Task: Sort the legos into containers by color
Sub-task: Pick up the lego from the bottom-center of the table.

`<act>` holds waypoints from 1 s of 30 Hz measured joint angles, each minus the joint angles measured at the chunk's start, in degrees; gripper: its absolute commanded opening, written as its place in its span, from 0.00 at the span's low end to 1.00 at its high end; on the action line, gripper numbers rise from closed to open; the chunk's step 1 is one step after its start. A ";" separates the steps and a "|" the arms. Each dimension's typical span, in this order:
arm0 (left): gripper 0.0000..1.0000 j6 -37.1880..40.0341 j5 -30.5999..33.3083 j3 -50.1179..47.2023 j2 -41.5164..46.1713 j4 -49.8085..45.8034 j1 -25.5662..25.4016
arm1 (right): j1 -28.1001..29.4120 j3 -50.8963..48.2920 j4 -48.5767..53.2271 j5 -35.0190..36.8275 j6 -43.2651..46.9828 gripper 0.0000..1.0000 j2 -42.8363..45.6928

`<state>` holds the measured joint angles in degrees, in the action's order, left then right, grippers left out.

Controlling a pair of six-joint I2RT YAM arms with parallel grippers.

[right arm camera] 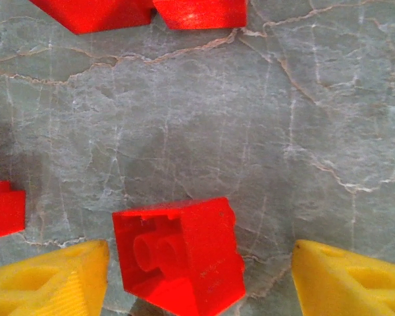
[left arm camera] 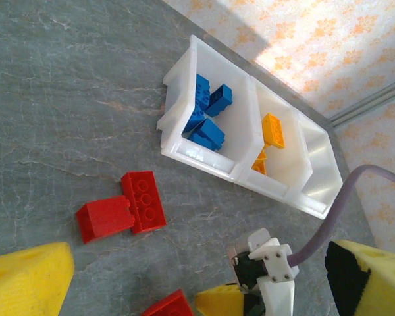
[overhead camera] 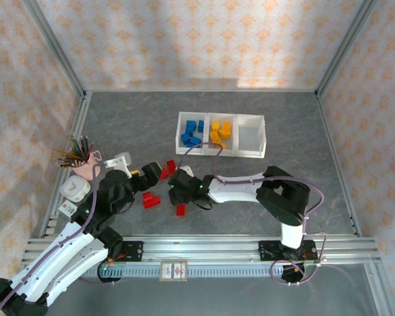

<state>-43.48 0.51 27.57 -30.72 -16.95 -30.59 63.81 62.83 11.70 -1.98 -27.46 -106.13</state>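
1. The right gripper [right arm camera: 199, 249] stands open around a red lego [right arm camera: 178, 253] at the lower centre of the right wrist view. The brick lies on the desk [right arm camera: 204, 131] with its hollow underside showing. It sits close against the yellow fingers' [right arm camera: 46, 280] frame-left pad and clear of the frame-right one. Nothing is gripped yet.
2. The gripper straddles the brick so that closing would pinch its studded top and hollow underside. Because the brick sits off-centre, it may slide or twist as the pads meet it.
3. The left gripper [left arm camera: 197, 260] is also wide open and empty, well above the desk, with its yellow pads at the bottom corners of the left wrist view. It appears to be waiting near the loose bricks without crowding the other arm.
4. The containers [overhead camera: 240, 154] sit at the upper centre of the top view. The blue legos [overhead camera: 192, 131] fill the frame-left bin and the yellow-orange legos [overhead camera: 220, 130] the middle one. The third bin [overhead camera: 250, 135], on the frame's right, is bare and is probably meant for red.
5. The other red legos [overhead camera: 151, 199] lie loose on the desk, below and left of the containers. Two of them touch in the left wrist view. Judging by this, red is the only colour left to sort.
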 measured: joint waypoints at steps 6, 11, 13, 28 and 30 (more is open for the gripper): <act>0.99 0.02 0.00 0.00 -0.04 -0.04 0.00 | -0.24 0.72 -0.50 0.09 0.39 0.58 -1.31; 0.99 0.02 0.00 0.00 -0.15 -0.04 0.00 | -0.61 0.79 -0.02 0.09 0.46 0.49 -1.40; 0.99 0.02 0.00 0.00 -0.17 -0.04 0.00 | -0.63 0.79 0.24 0.26 0.48 0.45 -1.40; 0.99 0.04 0.00 0.00 -0.81 -0.02 0.00 | -1.36 0.74 -2.97 -1.75 0.44 0.29 -0.52; 0.99 0.04 0.00 0.00 -0.96 -0.02 0.00 | -1.92 0.46 -3.02 -1.99 0.44 0.28 0.37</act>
<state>-43.44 0.51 27.57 -31.68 -16.97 -30.59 61.89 63.29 8.69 -3.97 -27.03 -105.75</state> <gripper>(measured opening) 0.992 0.291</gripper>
